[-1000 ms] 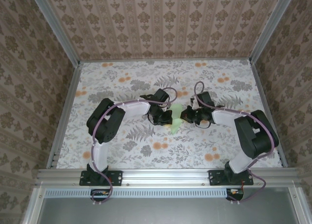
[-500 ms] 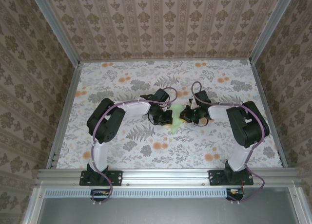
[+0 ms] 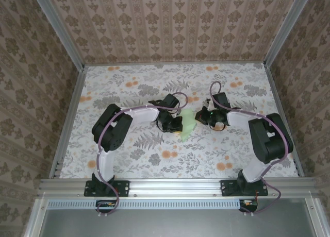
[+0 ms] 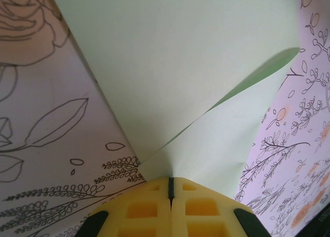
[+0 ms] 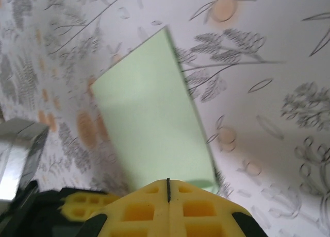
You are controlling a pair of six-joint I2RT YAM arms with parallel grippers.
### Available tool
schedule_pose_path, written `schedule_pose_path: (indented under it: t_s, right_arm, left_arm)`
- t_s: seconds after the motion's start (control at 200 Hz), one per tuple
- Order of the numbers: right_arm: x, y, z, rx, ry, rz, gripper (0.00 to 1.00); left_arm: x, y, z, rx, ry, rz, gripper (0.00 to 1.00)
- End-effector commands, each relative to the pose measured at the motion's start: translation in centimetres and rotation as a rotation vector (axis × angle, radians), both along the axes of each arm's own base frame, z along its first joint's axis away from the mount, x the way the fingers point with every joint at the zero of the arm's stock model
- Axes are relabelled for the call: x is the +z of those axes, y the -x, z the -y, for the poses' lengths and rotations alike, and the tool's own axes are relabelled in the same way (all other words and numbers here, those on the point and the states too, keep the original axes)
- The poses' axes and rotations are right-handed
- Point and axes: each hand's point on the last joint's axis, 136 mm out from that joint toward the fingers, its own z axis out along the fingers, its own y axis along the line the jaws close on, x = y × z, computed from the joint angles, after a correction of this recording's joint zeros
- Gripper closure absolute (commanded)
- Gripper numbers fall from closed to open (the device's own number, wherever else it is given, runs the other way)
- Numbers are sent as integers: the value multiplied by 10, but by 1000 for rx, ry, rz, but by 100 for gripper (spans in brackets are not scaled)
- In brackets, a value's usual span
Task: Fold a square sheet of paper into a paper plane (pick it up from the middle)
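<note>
The square sheet of paper is pale green and partly folded, and it lies mid-table between the two grippers. My left gripper is shut on the paper's near corner. In the left wrist view, creases run out from the closed yellow jaws, and one flap of the paper lifts off the table. My right gripper is shut just right of the sheet. In the right wrist view its tip sits over the near edge of the paper. I cannot tell if any paper is pinched there.
The floral tablecloth covers the whole table, with patterned walls on three sides. A metal rail runs along the near edge. The left gripper's yellow fingers show at the lower left of the right wrist view.
My right gripper has moved to the right, a little away from the sheet. The left gripper and the paper have stayed put.
</note>
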Motion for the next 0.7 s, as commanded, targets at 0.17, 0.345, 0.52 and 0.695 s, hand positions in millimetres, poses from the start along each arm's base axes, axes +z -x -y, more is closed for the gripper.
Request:
schedule_pose_path:
  t_s: [0.17, 0.345, 0.52, 0.695]
  right_arm:
    - [-1, 70, -46, 146, -70, -65, 96]
    - [-9, 83, -66, 188, -85, -92, 96]
    - [-22, 88, -73, 197, -85, -125, 97]
    - [-33, 93, -71, 198, -64, -158, 97]
  left_arm:
    - [-38, 12, -24, 28, -137, -56, 100]
    - [-38, 11, -24, 34, -138, -52, 100]
    - [-38, 12, -26, 34, -139, -52, 100]
    - [-39, 13, -25, 35, -139, -53, 100]
